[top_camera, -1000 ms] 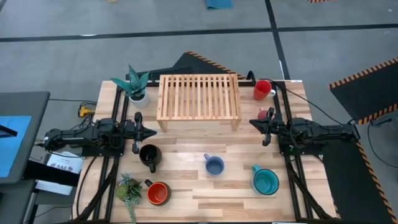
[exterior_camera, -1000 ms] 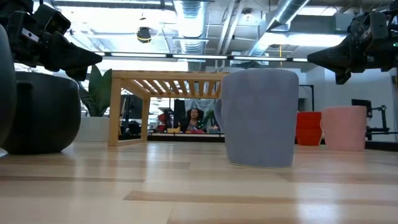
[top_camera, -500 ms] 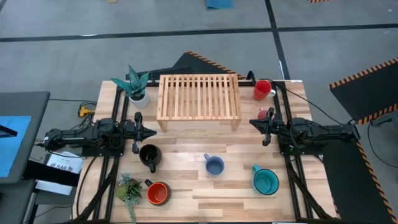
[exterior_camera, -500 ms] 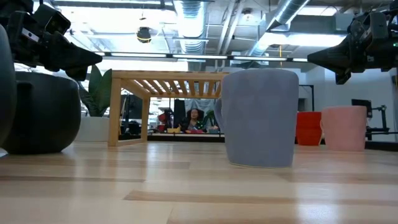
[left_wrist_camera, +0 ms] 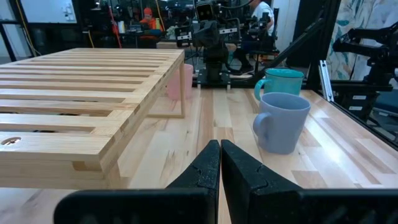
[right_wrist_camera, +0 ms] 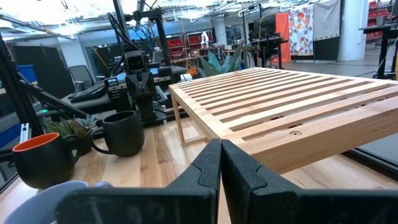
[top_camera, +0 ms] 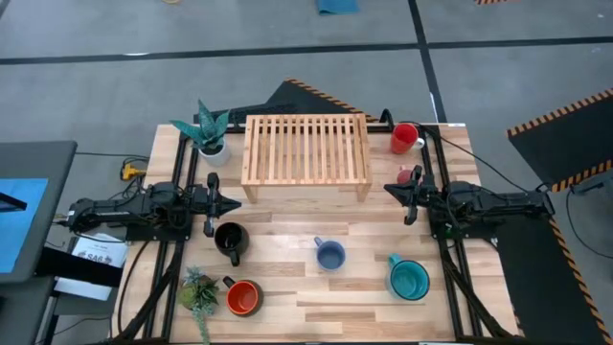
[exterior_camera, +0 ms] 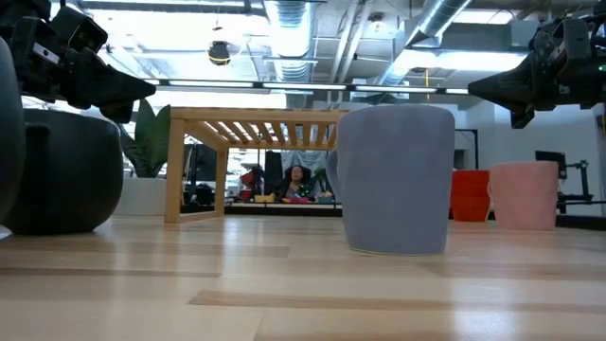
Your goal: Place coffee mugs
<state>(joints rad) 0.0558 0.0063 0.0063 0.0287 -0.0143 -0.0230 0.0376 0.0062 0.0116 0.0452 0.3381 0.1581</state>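
On the wooden worktop [top_camera: 287, 297] a slatted wooden rack [top_camera: 306, 151] stands at the far middle, with the six mugs spread around it. The red mug [top_camera: 404, 138] sits at the far right corner beside the rack, and the pale pink mug [top_camera: 406, 177] is just nearer, partly under the right arm. The black mug [top_camera: 229, 240] stands on the left, close below the left arm; the dark mug with the orange inside [top_camera: 243, 298] is at the near left, next to a small potted plant [top_camera: 198, 292]. The small blue-grey mug [top_camera: 330, 255] sits near the middle, and the larger teal mug [top_camera: 409, 279] at the near right. A second, spiky plant in a white pot [top_camera: 205, 129] stands at the rack's far left corner. The left gripper [top_camera: 233, 203] hangs at the left edge, pointing inward, its fingers [left_wrist_camera: 208, 169] pressed together on nothing. The right gripper [top_camera: 389, 190] hangs at the right edge, facing it, its fingers [right_wrist_camera: 209, 163] likewise clenched and empty. Both are clear of every mug.
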